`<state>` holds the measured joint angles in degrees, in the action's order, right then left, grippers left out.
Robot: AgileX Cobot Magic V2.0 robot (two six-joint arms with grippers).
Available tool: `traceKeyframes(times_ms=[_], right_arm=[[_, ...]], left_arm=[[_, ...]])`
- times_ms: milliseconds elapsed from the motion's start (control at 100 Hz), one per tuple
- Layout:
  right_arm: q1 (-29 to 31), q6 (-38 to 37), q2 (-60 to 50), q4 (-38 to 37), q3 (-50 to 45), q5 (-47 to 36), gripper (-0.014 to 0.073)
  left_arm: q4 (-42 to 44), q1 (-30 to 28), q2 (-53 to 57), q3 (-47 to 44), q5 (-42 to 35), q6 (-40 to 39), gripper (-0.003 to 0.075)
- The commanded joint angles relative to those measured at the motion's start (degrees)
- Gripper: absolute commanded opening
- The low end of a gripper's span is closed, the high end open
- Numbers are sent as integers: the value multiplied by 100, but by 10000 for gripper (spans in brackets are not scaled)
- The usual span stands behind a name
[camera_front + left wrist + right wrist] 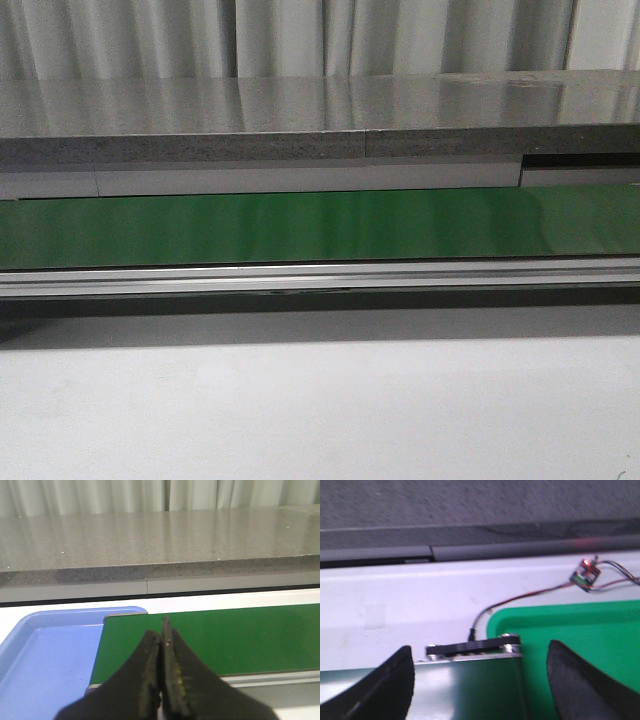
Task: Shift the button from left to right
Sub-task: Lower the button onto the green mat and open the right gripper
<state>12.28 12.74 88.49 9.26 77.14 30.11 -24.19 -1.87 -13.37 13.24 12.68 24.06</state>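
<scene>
The button is not in view in any frame. The green belt [320, 227] runs across the front view with nothing on it; neither arm shows there. In the left wrist view my left gripper [163, 635] is shut with its black fingers pressed together and nothing between them, above the belt's left end [225, 640]. In the right wrist view my right gripper [480, 680] is open and empty, its fingers wide apart over the belt's dark right end [470, 685] next to a green tray [580, 635].
A blue tray [45, 665] lies beside the belt's left end. A grey stone counter [300, 115] runs behind the belt. A small circuit board [585, 574] with red and black wires lies on the white table [395, 610] behind the green tray.
</scene>
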Motion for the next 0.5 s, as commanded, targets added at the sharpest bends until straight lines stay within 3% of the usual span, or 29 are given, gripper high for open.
traceKeyframes(times_ms=[0,190,490], right_arm=[[-307,14,-492,135,164,-404,552],[-800,14,-1157,330,-321,-778,552],[-1199,14,-2852,369,-2333,-2218,552]], left_arm=[[-66,39,-41,163,-381,-4,-21],[-66,39,-41,163,-381,-4,-21],[-66,39,-41,163,-381,-4,-21]])
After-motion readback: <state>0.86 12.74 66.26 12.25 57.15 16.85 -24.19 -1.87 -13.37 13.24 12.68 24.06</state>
